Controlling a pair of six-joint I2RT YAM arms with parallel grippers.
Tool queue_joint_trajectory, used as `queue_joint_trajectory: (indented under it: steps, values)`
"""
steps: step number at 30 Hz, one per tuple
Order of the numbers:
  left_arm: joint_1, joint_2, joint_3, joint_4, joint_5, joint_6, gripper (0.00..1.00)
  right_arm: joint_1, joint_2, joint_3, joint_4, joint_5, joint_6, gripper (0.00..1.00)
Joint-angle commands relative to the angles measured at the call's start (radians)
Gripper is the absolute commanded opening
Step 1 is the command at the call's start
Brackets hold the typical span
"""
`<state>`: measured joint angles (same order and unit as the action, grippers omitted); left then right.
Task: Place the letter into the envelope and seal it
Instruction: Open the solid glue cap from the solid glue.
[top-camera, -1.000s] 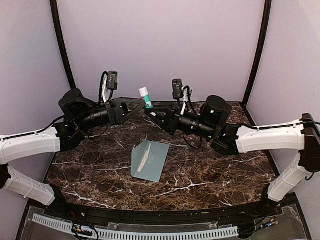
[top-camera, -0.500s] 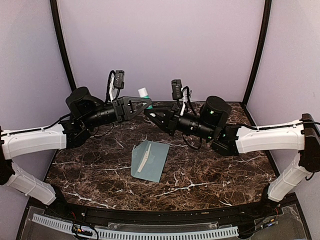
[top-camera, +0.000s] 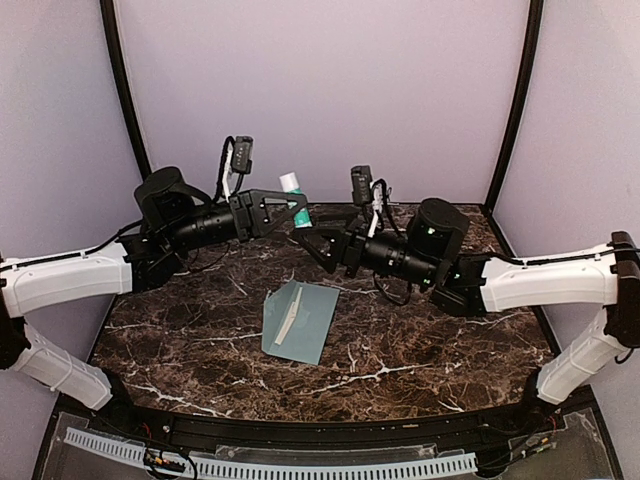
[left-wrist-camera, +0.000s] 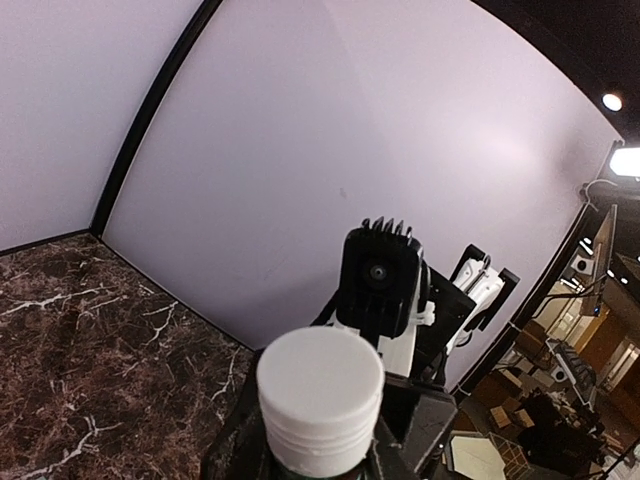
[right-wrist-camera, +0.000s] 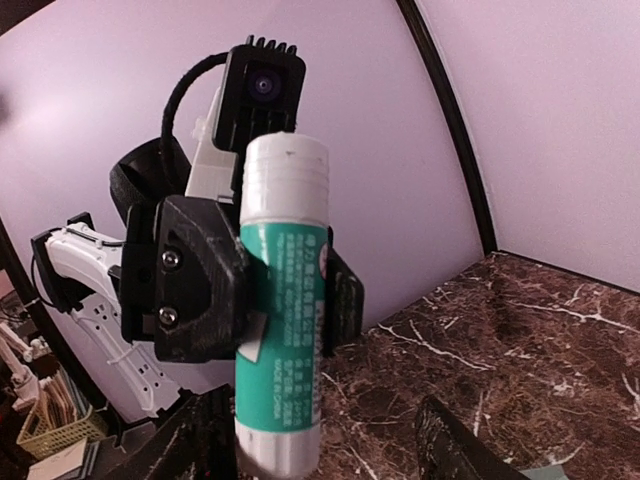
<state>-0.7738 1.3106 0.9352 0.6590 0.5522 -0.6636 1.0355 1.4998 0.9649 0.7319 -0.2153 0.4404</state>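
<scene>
The teal envelope (top-camera: 305, 322) lies flat at the table's middle. A narrow cream strip of the letter (top-camera: 287, 320) shows on its left half; I cannot tell whether it is tucked in or lying on top. High above the table's back, my left gripper (top-camera: 297, 211) (left-wrist-camera: 320, 462) is shut on a green glue stick (top-camera: 296, 204) (right-wrist-camera: 285, 320) with a white cap (left-wrist-camera: 320, 388), held upright. My right gripper (top-camera: 310, 240) (right-wrist-camera: 322, 455) stands open just below the stick, fingers apart on either side of its bottom end.
Dark marble table (top-camera: 430, 340) with lilac walls close behind and at both sides. Both arms reach inward and nearly meet at the back centre. The right wrist's camera (left-wrist-camera: 379, 272) faces the left one at close range.
My left gripper moved right and shut on the glue stick. My right gripper, which held the stick, has opened and dropped slightly. Envelope and letter have not moved.
</scene>
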Motion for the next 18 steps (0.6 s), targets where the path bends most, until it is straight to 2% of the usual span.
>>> queue_joint_trajectory:
  steps: [1,3,6,12,18]
  values:
    - [-0.005,-0.036,0.08,-0.168,-0.036,0.117,0.0,0.006,-0.125,-0.057,-0.082,0.097,-0.031,0.73]
    - [-0.004,-0.04,0.101,-0.266,-0.045,0.192,0.0,-0.003,-0.177,-0.066,-0.176,0.149,-0.042,0.77]
    - [-0.002,-0.033,0.134,-0.44,-0.03,0.335,0.0,-0.024,-0.231,-0.036,-0.355,0.207,-0.051,0.78]
    - [-0.006,0.039,0.223,-0.767,-0.02,0.593,0.0,-0.07,-0.233,0.085,-0.618,0.201,-0.036,0.74]
    - [-0.013,0.076,0.223,-0.816,-0.054,0.694,0.0,-0.071,-0.12,0.173,-0.674,0.144,0.003,0.65]
